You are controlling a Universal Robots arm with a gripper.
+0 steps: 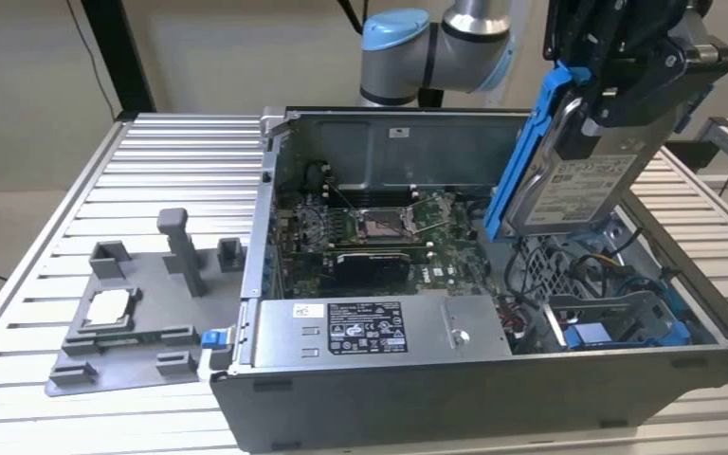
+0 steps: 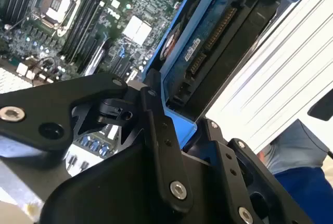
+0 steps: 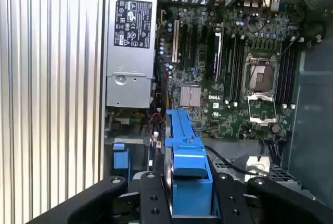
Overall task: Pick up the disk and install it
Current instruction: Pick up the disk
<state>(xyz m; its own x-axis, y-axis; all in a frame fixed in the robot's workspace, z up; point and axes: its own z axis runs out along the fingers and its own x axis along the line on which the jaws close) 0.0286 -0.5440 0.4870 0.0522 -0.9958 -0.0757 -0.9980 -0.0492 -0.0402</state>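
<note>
The disk (image 1: 575, 185), a silver-grey drive with a white label in a blue carrier frame, hangs nearly upright and tilted above the open computer case (image 1: 465, 389), over its side at the exterior view's right. My gripper (image 1: 607, 100) is shut on the disk's upper end. In the first wrist view the blue carrier (image 3: 187, 166) sits edge-on between my black fingers (image 3: 152, 203). The second wrist view shows the disk's connector edge (image 2: 208, 47) held by the fingers (image 2: 156, 125). Below the disk lies the drive bay (image 1: 617, 318) with blue clips.
The case holds the motherboard (image 1: 377, 227) with an open processor socket (image 3: 260, 75) and a grey power supply (image 1: 364, 327). A grey fixture plate (image 1: 136, 332) with posts and a small silver chip (image 1: 109, 305) lies on the ribbed table (image 1: 162, 171) at the exterior view's left.
</note>
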